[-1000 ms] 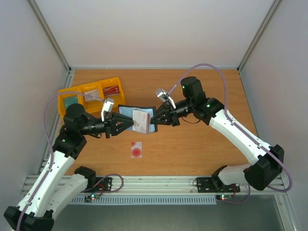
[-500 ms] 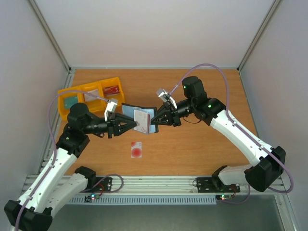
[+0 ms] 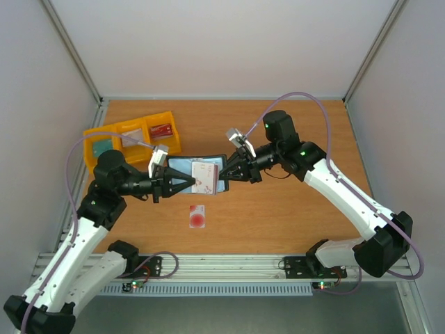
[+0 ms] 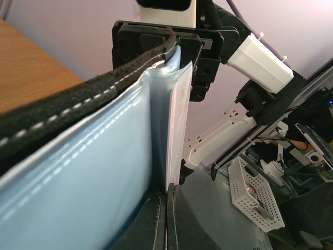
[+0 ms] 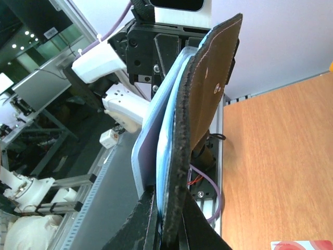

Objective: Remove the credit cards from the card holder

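While the card holder (image 3: 182,165) hangs open above the table (image 3: 292,209) at the centre of the top view, my right gripper grips it and my left gripper grips a card in it.

1. My right gripper (image 3: 224,174) is closed on the holder's right end. At the bottom of the right wrist view, its fingers (image 5: 136,229) pinch the black cover and the grey-blue pockets together.
2. My left gripper (image 3: 192,179) is fully closed. At the bottom centre of the left wrist view, its jaws meet on a thin pale edge beside the blue pocket. This edge appears to be the white card with small red marks (image 3: 204,175).
3. That card sits in the holder and projects past its lower edge.
4. The card with the red circle (image 3: 197,216) lies flat on the table, below the holder in the top view and apart from it.
5. The yellow bins (image 3: 142,122) stand at the upper left. The left compartment holds a teal card (image 3: 102,145), the middle one a whitish card (image 3: 131,138), and the right one a red card (image 3: 160,130).
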Controlling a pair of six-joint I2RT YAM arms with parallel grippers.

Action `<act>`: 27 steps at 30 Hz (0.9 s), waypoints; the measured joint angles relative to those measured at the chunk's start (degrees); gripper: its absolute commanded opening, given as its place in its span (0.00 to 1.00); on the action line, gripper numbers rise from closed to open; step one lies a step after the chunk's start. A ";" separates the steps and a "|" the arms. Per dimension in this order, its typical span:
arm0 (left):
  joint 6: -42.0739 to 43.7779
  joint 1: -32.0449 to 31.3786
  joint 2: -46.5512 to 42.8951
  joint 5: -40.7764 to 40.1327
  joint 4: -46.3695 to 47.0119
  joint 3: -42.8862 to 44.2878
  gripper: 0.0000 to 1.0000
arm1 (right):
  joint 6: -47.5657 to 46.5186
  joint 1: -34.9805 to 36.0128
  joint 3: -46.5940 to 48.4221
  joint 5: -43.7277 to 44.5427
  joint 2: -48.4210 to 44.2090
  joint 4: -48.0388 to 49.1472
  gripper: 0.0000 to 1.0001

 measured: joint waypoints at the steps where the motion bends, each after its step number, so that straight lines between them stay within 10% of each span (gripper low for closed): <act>1: 0.24 0.28 -0.15 -0.20 -0.83 0.22 0.00 | -0.22 -0.09 0.00 0.13 0.00 -0.04 0.01; 27: 9.46 13.18 -1.53 -10.84 -20.41 8.63 0.00 | 6.47 -10.91 -7.82 1.75 -8.33 10.93 0.01</act>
